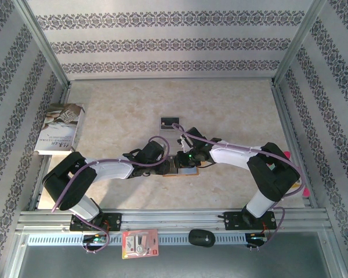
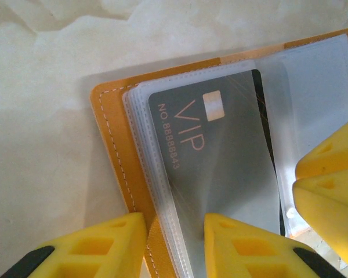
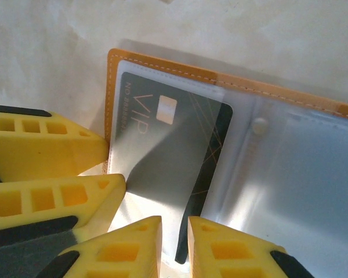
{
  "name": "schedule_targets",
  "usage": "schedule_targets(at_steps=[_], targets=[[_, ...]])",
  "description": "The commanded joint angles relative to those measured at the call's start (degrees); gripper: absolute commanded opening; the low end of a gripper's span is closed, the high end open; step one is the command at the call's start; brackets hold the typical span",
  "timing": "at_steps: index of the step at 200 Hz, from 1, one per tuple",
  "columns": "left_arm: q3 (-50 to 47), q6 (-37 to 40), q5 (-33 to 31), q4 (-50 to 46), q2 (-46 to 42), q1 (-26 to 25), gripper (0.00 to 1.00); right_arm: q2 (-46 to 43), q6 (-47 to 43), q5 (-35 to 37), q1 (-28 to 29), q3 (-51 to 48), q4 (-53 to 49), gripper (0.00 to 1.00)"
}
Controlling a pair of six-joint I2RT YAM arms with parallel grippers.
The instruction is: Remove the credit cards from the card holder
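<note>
The orange card holder (image 1: pixel 182 172) lies open at the table's middle, both grippers meeting over it. In the left wrist view my left gripper (image 2: pixel 174 231) is shut on the card holder (image 2: pixel 113 150), its orange cover edge and clear sleeves between the jaws. A dark VIP credit card (image 2: pixel 220 150) sits partly in a sleeve. In the right wrist view my right gripper (image 3: pixel 174 229) is part open at that credit card (image 3: pixel 174 150), whose lower corner sticks out of the sleeve of the card holder (image 3: pixel 180 72). Another black credit card (image 1: pixel 169 123) lies in the end of a long grey holder behind.
A book (image 1: pixel 61 128) leans at the left wall. A red-and-white packet (image 1: pixel 140 243) and a black oval object (image 1: pixel 201 238) rest on the front rail. Metal frame posts and patterned walls close in the table. The left gripper's fingers (image 3: pixel 46 197) crowd the right gripper.
</note>
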Motion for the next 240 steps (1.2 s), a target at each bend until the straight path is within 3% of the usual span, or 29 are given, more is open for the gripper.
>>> schedule_targets(at_steps=[1,178,219,240], targets=[[-3.4,0.2,-1.0,-5.9,3.2,1.0,0.32,1.4,0.8,0.3,-0.9,0.9,0.8,0.20],[-3.6,0.6,1.2,-3.8,5.6,2.3,0.31,4.4,3.3,-7.4,-2.5,-1.4,9.4,0.21],[-3.6,0.6,1.6,-3.3,6.2,2.7,0.31,4.3,4.5,-10.0,-2.8,-2.7,12.3,0.12],[-3.4,0.6,1.8,-3.0,6.3,2.8,0.31,4.2,4.9,-10.9,-2.8,-3.1,13.4,0.12]])
